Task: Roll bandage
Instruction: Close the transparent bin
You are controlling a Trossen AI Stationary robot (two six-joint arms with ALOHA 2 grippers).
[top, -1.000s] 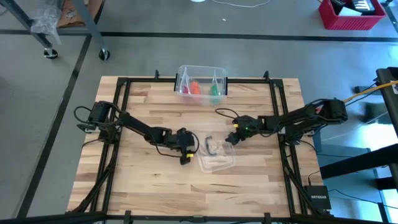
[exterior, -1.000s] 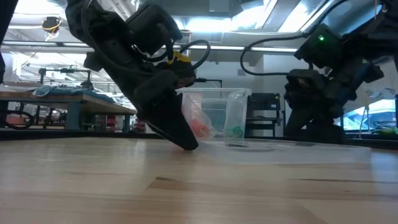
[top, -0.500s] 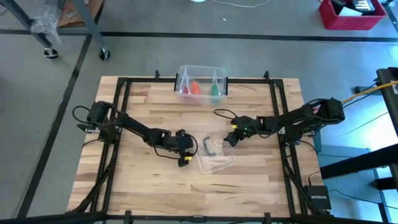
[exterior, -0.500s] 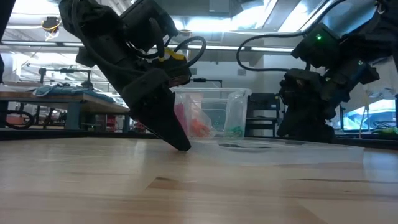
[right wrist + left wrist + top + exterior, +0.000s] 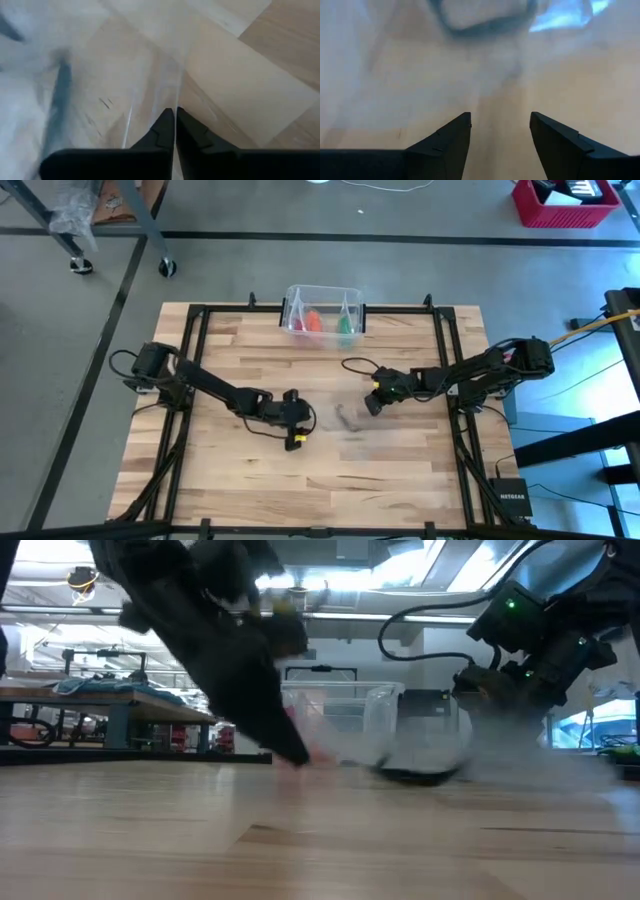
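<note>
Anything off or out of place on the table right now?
Nothing spilled or damaged. One oddity: the right tool is shut on the clear plastic container edge mid-table, while a green item sits in the back bin.

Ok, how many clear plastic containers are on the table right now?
2. One bin sits at the far edge of the table; one handled box, motion-blurred, is near the table's middle. None seems hidden.

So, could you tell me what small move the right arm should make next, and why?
Probably lift the clear plastic box slightly and carry it aside: the right pincer looks shut on its thin wall, while the left pincer hangs open beside it.
</note>
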